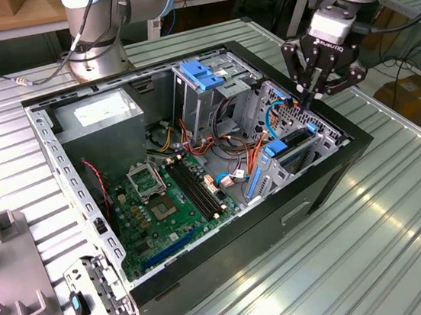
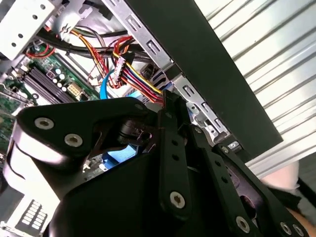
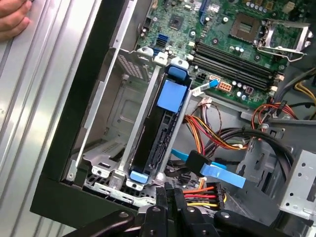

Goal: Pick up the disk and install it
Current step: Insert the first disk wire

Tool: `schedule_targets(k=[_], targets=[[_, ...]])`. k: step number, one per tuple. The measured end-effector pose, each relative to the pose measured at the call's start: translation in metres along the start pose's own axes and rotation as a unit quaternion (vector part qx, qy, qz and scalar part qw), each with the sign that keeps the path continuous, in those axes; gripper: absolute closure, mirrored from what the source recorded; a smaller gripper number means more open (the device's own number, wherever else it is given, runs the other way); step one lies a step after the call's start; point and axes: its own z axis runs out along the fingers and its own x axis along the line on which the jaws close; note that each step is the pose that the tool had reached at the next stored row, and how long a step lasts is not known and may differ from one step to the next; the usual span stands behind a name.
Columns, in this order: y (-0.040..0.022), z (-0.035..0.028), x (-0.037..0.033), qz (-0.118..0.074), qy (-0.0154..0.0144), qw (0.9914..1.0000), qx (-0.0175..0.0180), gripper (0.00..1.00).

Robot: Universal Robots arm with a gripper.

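The gripper [image 1: 306, 102] hangs over the corner of the open computer case [image 1: 279, 218], its fingers drawn narrow, tips almost together, most likely with something thin between them. In the first wrist view the gripper [image 3: 170, 191] points down beside the near end of the disk [image 3: 160, 133]. The disk stands on edge in a slot of the metal bay [image 3: 123, 113] to one side of the tool. Blue tabs show at both ends, so the disk looks seated or close to it. How deep it sits cannot be told.

The main hazard is the bundle of coloured wires [image 3: 207, 190] just beside the fingertips, with a flat blue cable [image 3: 217, 173] a little beyond them. In the second wrist view the same wires [image 2: 138, 79] crowd right up to the gripper [image 2: 168, 96]. Any sideways drift could hook a finger under them and tug a plug loose.

A downward push that lands off the disk's edge could strike the bay's thin rail or tilt the disk, jamming it in its slot. The black case wall [image 3: 94, 98] is also near the tool on the side away from the wires, leaving little room.

A person's hand [image 3: 12, 19] rests on the ribbed table [image 3: 29, 98] well beyond that wall. It is a risk only if it comes close.
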Motion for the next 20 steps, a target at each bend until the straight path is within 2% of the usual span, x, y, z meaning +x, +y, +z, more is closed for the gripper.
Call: schedule_targets(k=[3, 5, 7, 10, 13, 14, 16, 20], targets=[[0.0, 0.0001, 0.0, 0.027, 0.0003, 0.99964, -0.0007, 0.83], [0.0, 0.0003, 0.0, 0.046, 0.0006, 0.99894, -0.0012, 0.83], [0.0, 0.0004, 0.0, 0.066, 0.0009, 0.99785, -0.0017, 0.83], [0.0002, 0.0009, -0.0002, 0.092, 0.0012, 0.99577, -0.0023, 0.83], [0.0096, 0.0015, -0.0034, 0.093, 0.0014, 0.99564, -0.0024, 0.83], [0.0107, 0.0019, -0.0037, 0.095, 0.0014, 0.99546, -0.0024, 0.83], [0.0127, 0.0038, -0.0045, 0.104, 0.0016, 0.99454, -0.0027, 0.83], [0.0148, 0.006, -0.0003, 0.107, 0.0016, 0.9943, -0.0028, 0.83]])
